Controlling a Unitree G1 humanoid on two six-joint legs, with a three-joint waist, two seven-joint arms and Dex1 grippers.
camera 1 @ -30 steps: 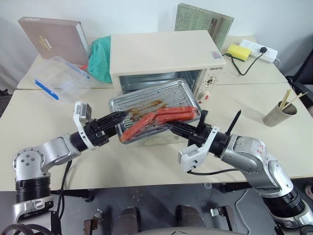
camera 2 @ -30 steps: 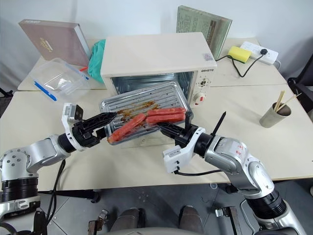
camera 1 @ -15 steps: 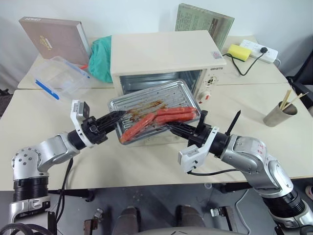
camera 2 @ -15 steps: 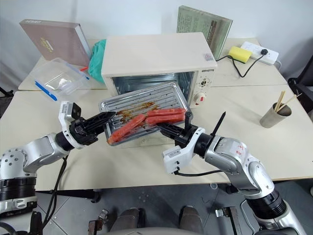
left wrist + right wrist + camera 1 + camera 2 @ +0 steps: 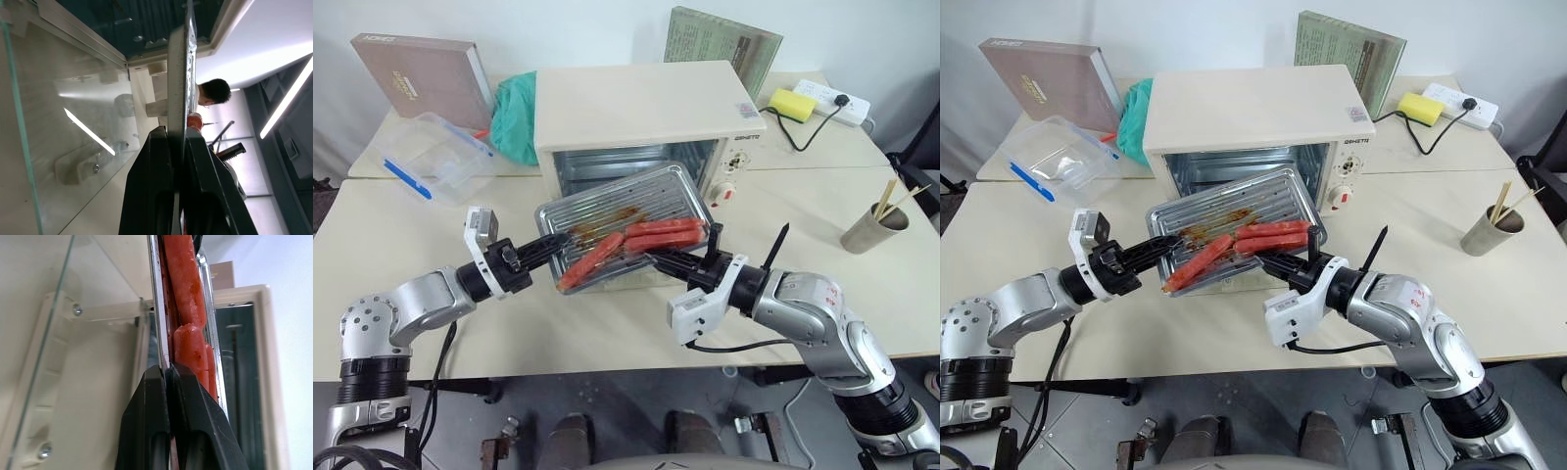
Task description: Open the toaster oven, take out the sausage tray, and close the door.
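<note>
The cream toaster oven [image 5: 646, 103] stands at mid table with its glass door [image 5: 78, 328] folded down flat in front. The silver sausage tray [image 5: 636, 196] is held tilted outside the oven mouth, above the door, with three red-orange sausages [image 5: 641, 235] lying toward its near edge. My left gripper [image 5: 556, 242] is shut on the tray's left rim; the left wrist view shows the rim [image 5: 176, 78] clamped between its fingers [image 5: 151, 161]. My right gripper [image 5: 653, 258] is shut on the near rim beside the sausages [image 5: 183, 279].
A clear plastic box with blue clips [image 5: 431, 152], a brown box [image 5: 421, 78] and a green cloth [image 5: 514, 117] lie back left. A book [image 5: 720, 44], yellow sponge [image 5: 790, 103] and power strip [image 5: 827, 98] sit back right. A cup of chopsticks [image 5: 873, 225] stands right. A person [image 5: 212, 93] shows beyond.
My left gripper has gone from open around the tray's left rim to shut on it. The tray has sunk slightly. The right gripper kept its hold.
</note>
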